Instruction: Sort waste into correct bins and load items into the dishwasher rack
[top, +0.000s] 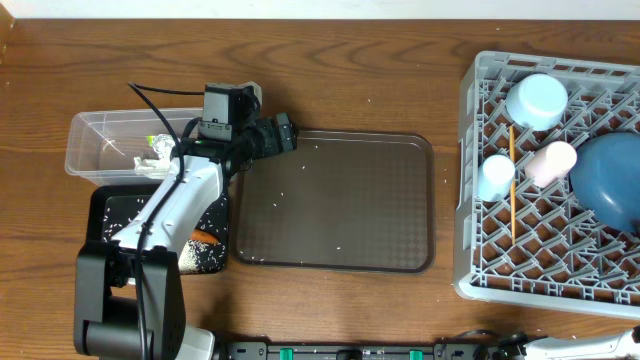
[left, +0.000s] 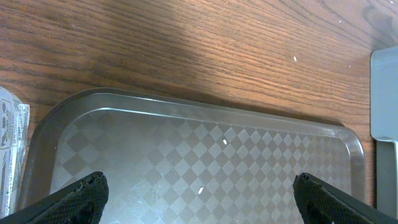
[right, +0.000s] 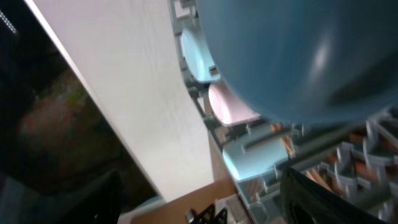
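The grey dishwasher rack (top: 470, 200) at the right holds a light-blue bowl (top: 537, 100), a small light-blue cup (top: 495, 175), a pink cup (top: 552, 160), the dark-blue plate (top: 610, 180) and chopsticks (top: 512, 190). My right gripper (right: 199, 199) is open and empty just below the plate (right: 298, 56) and pink cup (right: 230, 106); the overhead view does not show it. My left gripper (top: 285, 135) (left: 202, 199) is open over the brown tray's far-left corner, with loose rice grains (left: 224, 142) below. The clear tub (top: 90, 130) holds the wrapper (top: 155, 150). The carrot (top: 205, 237) lies in the black tray (top: 120, 210).
The brown serving tray (top: 400, 200) lies mid-table with scattered rice grains (top: 338, 250) on it. White bits (top: 200, 260) lie beside the carrot in the black tray. The left arm's white body (top: 170, 200) reaches across the tub and black tray.
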